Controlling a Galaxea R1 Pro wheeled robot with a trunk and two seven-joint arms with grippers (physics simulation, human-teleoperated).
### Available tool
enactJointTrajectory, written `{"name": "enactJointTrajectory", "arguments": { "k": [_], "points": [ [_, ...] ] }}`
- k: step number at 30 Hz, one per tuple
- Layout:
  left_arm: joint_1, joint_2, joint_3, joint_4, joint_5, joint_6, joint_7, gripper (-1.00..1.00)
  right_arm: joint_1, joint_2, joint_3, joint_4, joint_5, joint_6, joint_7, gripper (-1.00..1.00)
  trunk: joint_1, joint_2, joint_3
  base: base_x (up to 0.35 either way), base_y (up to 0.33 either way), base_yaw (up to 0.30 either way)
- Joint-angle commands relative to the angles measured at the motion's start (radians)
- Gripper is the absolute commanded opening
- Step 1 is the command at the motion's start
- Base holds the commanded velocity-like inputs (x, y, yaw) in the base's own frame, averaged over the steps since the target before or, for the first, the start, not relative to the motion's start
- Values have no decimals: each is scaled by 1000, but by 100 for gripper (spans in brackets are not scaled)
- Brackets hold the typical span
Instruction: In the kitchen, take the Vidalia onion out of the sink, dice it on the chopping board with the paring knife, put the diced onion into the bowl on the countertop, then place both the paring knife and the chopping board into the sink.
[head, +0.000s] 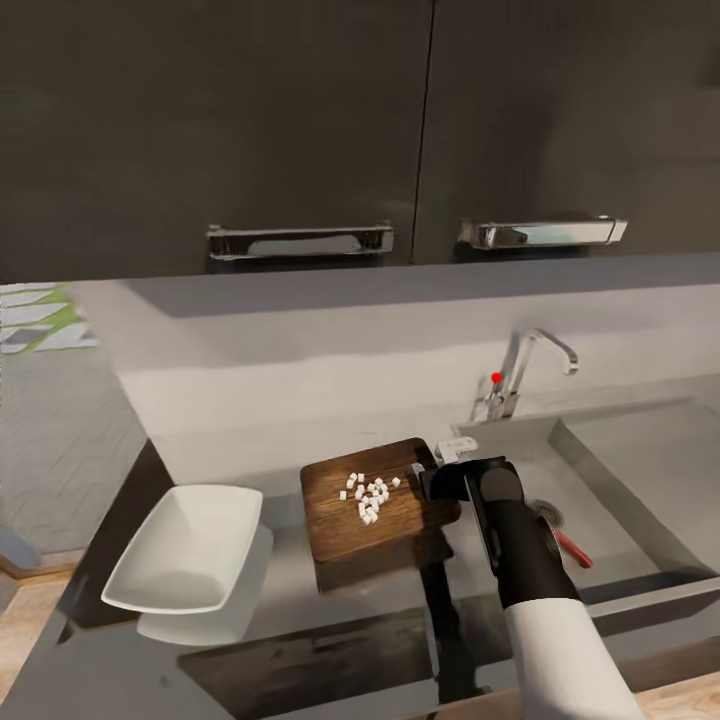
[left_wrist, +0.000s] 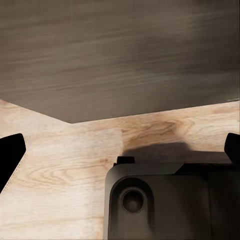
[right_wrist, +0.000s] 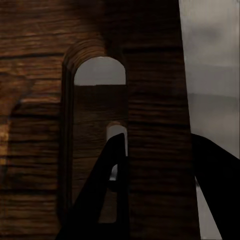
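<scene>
The diced onion (head: 369, 495) lies as small pale bits in a loose cluster on the chopping board (head: 345, 525), which your right gripper holds up above the countertop (head: 300, 600) between the bowl (head: 185, 545) and the sink (head: 620, 470). The bowl looks empty, so the step in hand appears to be getting the dice across to it.

Your right gripper (head: 440, 478) is at the board's sink-side edge. In the right wrist view the board's (right_wrist: 150, 100) handle slot fills the frame, with one dark finger (right_wrist: 107, 195) across the wood and the other off the board's edge, so the jaws straddle that edge and have clamped down.

The paring knife (head: 572, 548) already rests in the sink, red handle near the drain.

Your left gripper (left_wrist: 120, 150) hangs wide apart and holds nothing, over the wooden floor (left_wrist: 60, 190).

If you mean to tip the board, carry it level first so the bits do not slide off before reaching the bowl.
</scene>
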Motion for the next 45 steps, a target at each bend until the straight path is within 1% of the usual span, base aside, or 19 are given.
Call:
{"name": "enactJointTrajectory", "arguments": {
  "k": [1,22,40,45],
  "points": [
    [-1,1,-9,0,6,-3,5,100,-1,1,-3,-1,8,3,10,-100,1,-2,0,0,248,0],
    [-1,1,-10,0,6,-4,5,100,-1,1,-3,-1,8,3,11,-100,1,-2,33,0,26,0],
    [-1,1,-10,0,6,-3,5,100,-1,1,-3,-1,8,3,12,-100,1,-2,61,0,287,0],
    [-1,1,-10,0,6,-3,5,100,-1,1,-3,-2,8,3,12,-100,1,-2,69,0,174,0]
  ]
}}
